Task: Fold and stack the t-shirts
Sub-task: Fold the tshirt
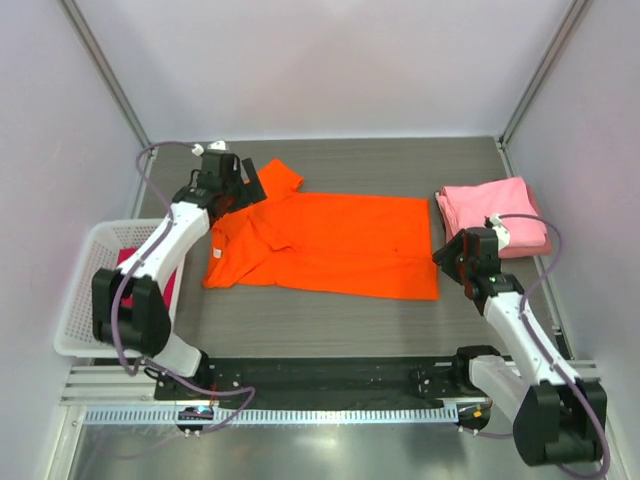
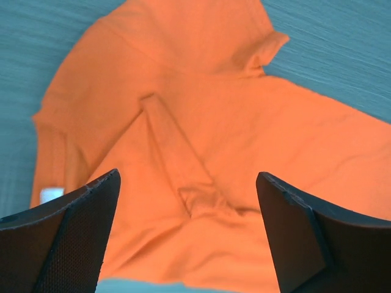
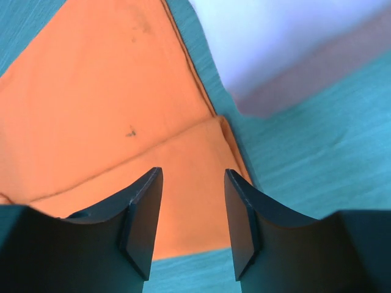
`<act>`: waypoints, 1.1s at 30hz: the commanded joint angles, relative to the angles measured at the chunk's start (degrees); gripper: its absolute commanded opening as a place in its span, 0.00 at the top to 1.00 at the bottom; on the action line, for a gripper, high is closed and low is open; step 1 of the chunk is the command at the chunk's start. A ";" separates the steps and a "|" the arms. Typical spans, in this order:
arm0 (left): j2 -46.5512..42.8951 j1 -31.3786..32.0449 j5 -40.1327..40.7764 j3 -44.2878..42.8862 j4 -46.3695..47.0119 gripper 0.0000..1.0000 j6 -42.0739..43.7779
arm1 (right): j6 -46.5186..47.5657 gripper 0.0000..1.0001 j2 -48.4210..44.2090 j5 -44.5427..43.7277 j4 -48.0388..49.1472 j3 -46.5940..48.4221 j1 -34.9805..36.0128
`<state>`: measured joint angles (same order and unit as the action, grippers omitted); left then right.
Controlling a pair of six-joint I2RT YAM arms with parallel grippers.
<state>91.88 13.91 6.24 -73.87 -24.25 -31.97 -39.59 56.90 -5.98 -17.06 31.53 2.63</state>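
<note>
While the right hand (image 1: 447,258) hovers half-open, empty, over the near right hem corner of the orange t-shirt (image 1: 340,245) spread across the tabletop (image 1: 330,325), the left hand (image 1: 248,190), spread wide and empty, points down at its collar; folded pink t-shirts (image 1: 495,215) sit far right.

Plain orange t-shirt (image 1: 340,245); pink t-shirts (image 1: 480,200); white lattice basket (image 1: 80,290).

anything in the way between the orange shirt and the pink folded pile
Nothing lies on the table between the orange t-shirt and the folded pink t-shirts; only the right gripper hovers open above that shirt's corner.
</note>
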 commanded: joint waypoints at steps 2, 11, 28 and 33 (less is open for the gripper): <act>-11.70 0.24 5.27 6.51 -3.33 0.05 -3.18 | -2.32 0.50 -9.87 0.08 -5.79 -5.15 0.27; -24.37 -0.46 9.59 17.70 -4.83 0.00 -11.62 | -8.04 0.47 -13.40 2.37 -10.45 -10.78 0.44; -26.66 -0.38 5.02 25.35 -8.09 0.00 -16.64 | -7.70 0.99 -1.72 -2.27 -0.61 -12.64 0.35; -28.24 -0.38 5.01 29.65 -7.83 0.02 -17.51 | -7.43 0.99 -1.35 -10.18 -2.36 -9.04 -0.70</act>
<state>66.02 13.74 11.75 -46.65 -32.84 -48.14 -48.10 55.77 -7.55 -18.33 20.08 2.68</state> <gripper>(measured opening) 0.986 0.036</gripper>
